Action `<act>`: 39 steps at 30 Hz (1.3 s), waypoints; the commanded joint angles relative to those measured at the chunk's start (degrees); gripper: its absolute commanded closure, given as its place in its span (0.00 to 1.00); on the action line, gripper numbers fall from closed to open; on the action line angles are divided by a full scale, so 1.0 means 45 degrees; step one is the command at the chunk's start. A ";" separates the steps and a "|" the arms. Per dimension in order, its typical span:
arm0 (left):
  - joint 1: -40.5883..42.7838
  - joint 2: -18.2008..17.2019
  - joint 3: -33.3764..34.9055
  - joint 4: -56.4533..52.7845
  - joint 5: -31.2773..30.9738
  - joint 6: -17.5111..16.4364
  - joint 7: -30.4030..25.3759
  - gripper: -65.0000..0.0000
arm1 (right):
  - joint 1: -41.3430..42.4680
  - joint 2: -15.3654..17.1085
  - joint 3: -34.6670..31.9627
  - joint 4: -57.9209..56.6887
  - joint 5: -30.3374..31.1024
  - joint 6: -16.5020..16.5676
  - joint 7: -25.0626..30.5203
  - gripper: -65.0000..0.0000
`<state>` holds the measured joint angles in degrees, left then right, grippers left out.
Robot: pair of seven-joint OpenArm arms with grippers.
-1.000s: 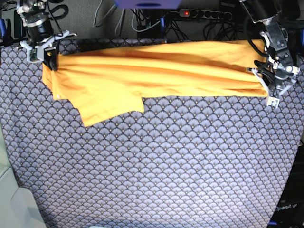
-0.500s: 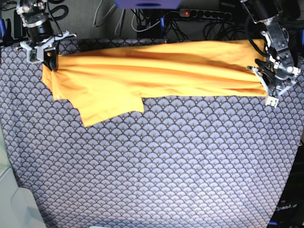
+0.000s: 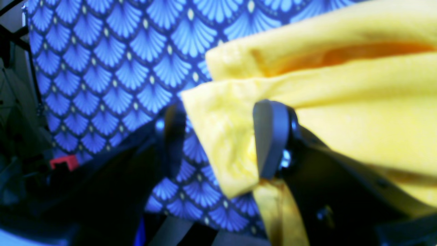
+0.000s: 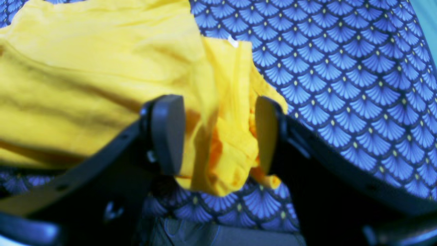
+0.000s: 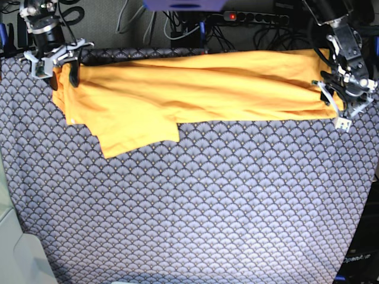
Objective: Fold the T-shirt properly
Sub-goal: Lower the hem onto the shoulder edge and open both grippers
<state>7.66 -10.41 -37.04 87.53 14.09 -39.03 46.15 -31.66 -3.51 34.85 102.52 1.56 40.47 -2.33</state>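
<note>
Two hands stand at the far ends of the T-shirt (image 5: 189, 89), which lies bunched in a long band along the desk (image 5: 195, 207) from ten to two o'clock. The right hand (image 4: 215, 133) and left hand (image 3: 218, 140) both look spread, cloth loose between the pads. I'd finish opening both to let go of the cloth, then draw them away.

T-shirt (image 5: 195, 83) | plain yellow-orange | folded lengthwise, wrinkled band | far table edge, sleeve flap hanging nearer
</note>
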 commanded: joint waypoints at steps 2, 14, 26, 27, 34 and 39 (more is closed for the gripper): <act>0.0046 0.0214 -0.0551 0.0467 0.0181 -0.0217 0.0401 0.50 | -0.0085 0.0066 0.0412 0.0397 0.0932 -0.0104 0.0410 0.46; -0.0110 0.0742 -0.3032 0.1033 0.0142 -0.0217 0.0284 0.50 | -0.0046 0.0125 0.0666 0.0495 0.1225 -0.0104 0.0410 0.46; -0.0931 0.1093 -0.4634 0.2342 0.0142 -0.0217 0.0421 0.49 | 0.0169 0.0125 0.0490 0.0397 0.1186 -0.0104 0.0351 0.46; -0.0931 0.1093 -0.4673 0.2264 0.0142 -0.0217 0.0421 0.49 | 0.0169 0.0125 0.0490 0.0397 0.1186 -0.0104 0.0351 0.45; -0.0872 0.1699 -0.4693 0.2186 0.0279 -0.0217 0.0577 0.49 | 0.0188 0.0125 0.0490 0.0397 0.1186 -0.0104 0.0332 0.45; -0.0872 0.1855 -0.4693 0.2166 0.0161 -0.0217 0.2335 0.49 | 0.0188 0.0125 0.0490 0.0397 0.1186 -0.0104 0.0332 0.45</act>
<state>4.14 -1.26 -58.08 96.38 15.18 -40.29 57.54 -30.52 -3.33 36.84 103.48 6.02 40.25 -2.35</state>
